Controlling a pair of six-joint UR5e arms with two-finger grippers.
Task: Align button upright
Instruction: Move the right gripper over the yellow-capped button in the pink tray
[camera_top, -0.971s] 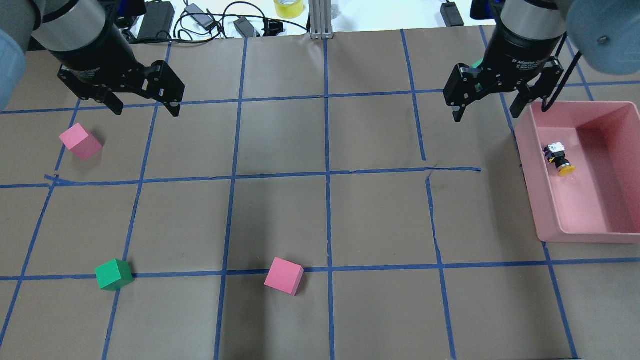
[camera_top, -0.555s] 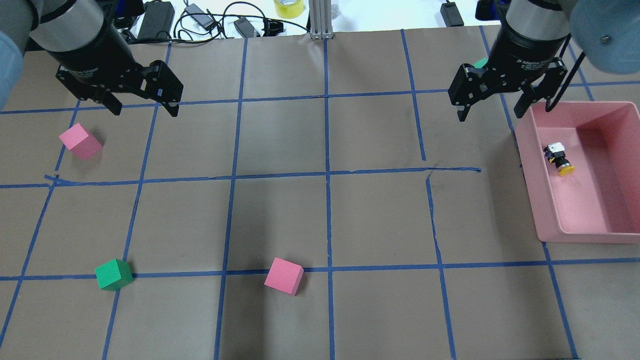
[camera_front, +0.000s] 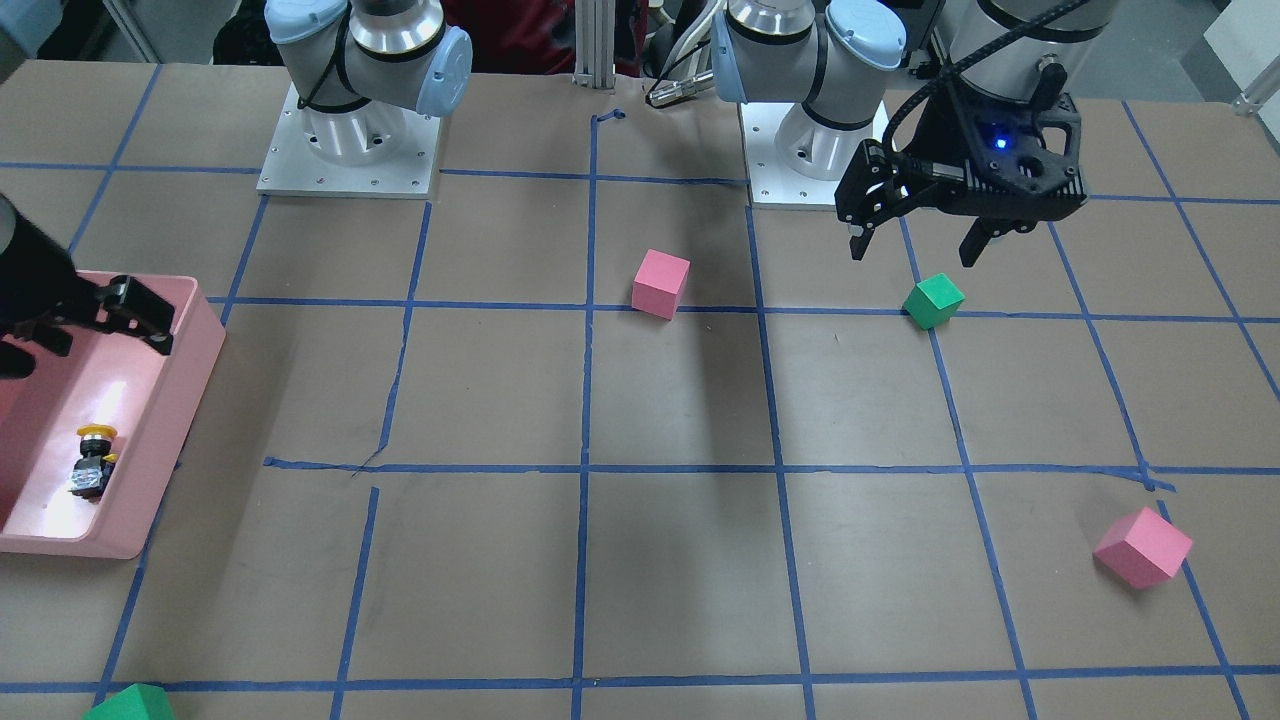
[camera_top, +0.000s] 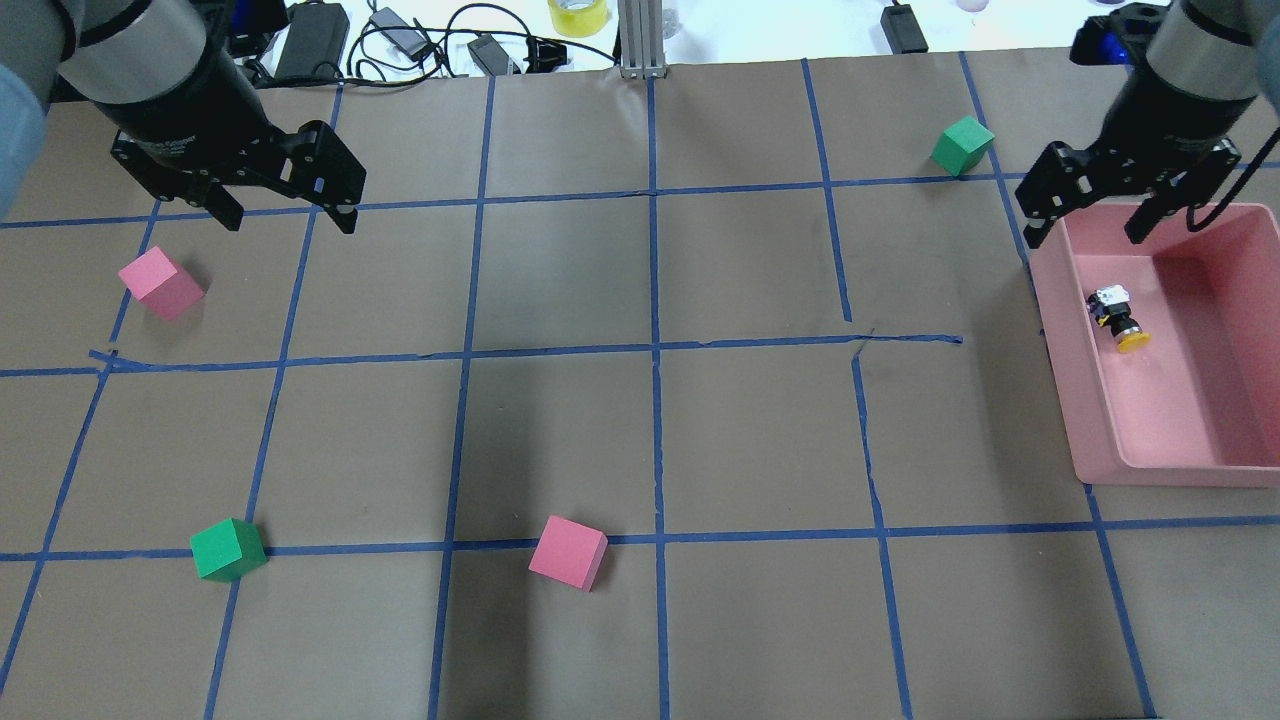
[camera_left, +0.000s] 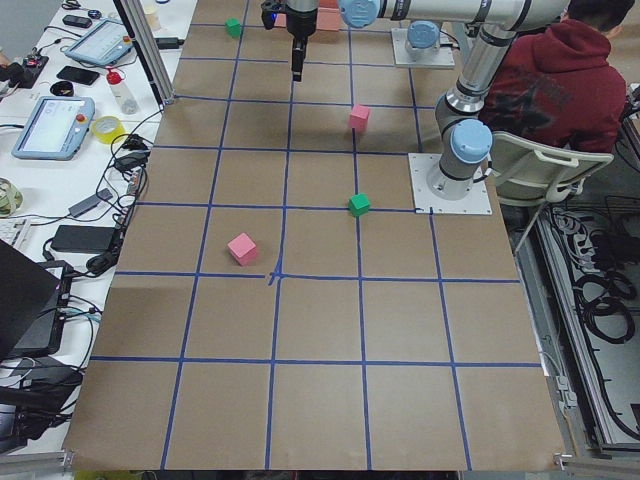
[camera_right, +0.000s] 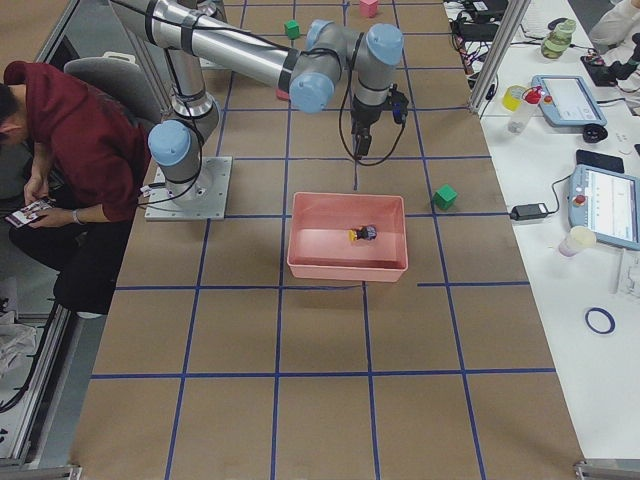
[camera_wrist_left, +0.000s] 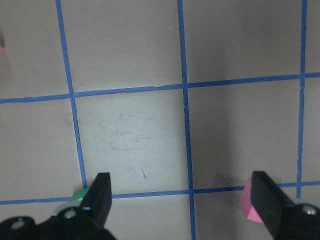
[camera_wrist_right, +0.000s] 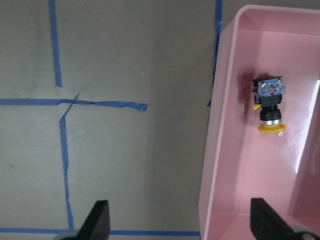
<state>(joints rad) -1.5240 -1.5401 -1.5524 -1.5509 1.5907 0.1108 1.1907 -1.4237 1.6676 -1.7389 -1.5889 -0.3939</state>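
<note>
Nearest the robot, a green cube (camera_top: 228, 549) and a pink cube (camera_top: 568, 552) sit on the table (camera_top: 560, 430). Farther out, the button (camera_top: 1120, 320) lies on its side in the bin (camera_top: 1062, 385), close to its inner wall, yellow cap toward the robot. The right gripper (camera_top: 1085, 238) hangs wide and empty near the bin's inner wall. The left gripper (camera_top: 292, 222), equally wide and empty, hangs short of a second pink cube (camera_top: 160, 283).

Front-facing view: the frame edge crops my right gripper (camera_front: 105, 338) over the pink bin (camera_front: 178, 405), and the bin's outer side. A green cube (camera_front: 128, 703) beyond the bin's operator end: half cropped. Right-side view: button (camera_right: 362, 234) inside the bin too small to judge its pose.
</note>
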